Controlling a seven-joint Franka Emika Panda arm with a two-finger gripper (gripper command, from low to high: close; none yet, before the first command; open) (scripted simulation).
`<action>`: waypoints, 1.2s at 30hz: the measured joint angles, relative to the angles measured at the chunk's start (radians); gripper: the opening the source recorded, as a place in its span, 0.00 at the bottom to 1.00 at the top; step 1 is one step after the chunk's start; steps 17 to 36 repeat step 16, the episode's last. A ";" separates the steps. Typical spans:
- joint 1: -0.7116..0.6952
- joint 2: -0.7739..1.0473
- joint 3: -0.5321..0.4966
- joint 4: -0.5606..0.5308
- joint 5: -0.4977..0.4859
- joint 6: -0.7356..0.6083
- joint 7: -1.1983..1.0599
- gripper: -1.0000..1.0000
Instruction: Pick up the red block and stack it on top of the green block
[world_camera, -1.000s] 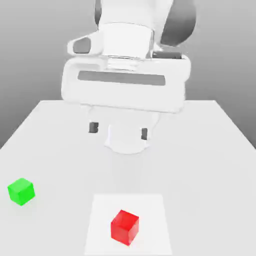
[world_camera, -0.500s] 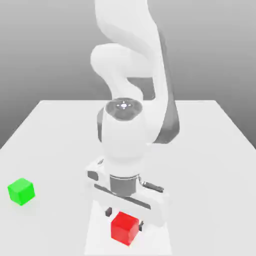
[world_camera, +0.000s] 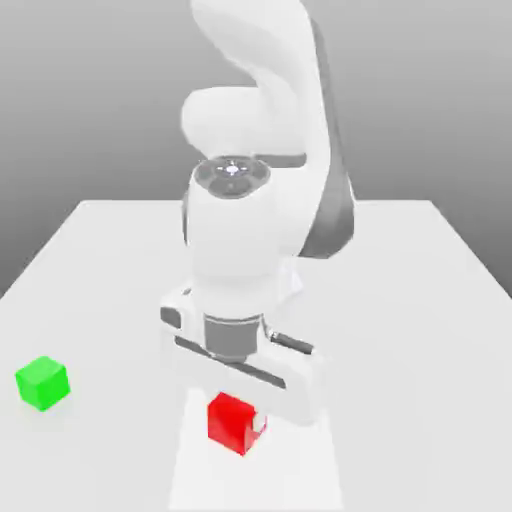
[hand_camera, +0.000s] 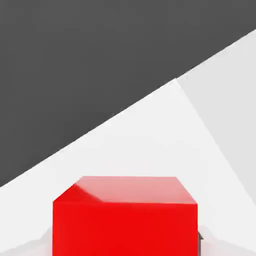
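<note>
Red block higher in closed hand

And there it is, a bright white panel, lying flat right below the gripper! Around it, the pale grey tabletop spreads out on both sides of the gripper, and way behind, a grey backdrop, darker lower down!

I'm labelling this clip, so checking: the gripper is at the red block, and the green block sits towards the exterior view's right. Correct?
Not quite: the exterior view shows the green block towards its left. The gripper is at the red block, as you say.
</note>
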 joint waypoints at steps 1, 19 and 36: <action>-0.029 -0.011 -0.031 -0.004 0.004 -0.007 0.029 0.00; -0.392 0.090 -0.174 -0.017 0.130 0.106 0.246 1.00; -0.392 0.090 -0.174 -0.017 0.130 0.106 0.246 1.00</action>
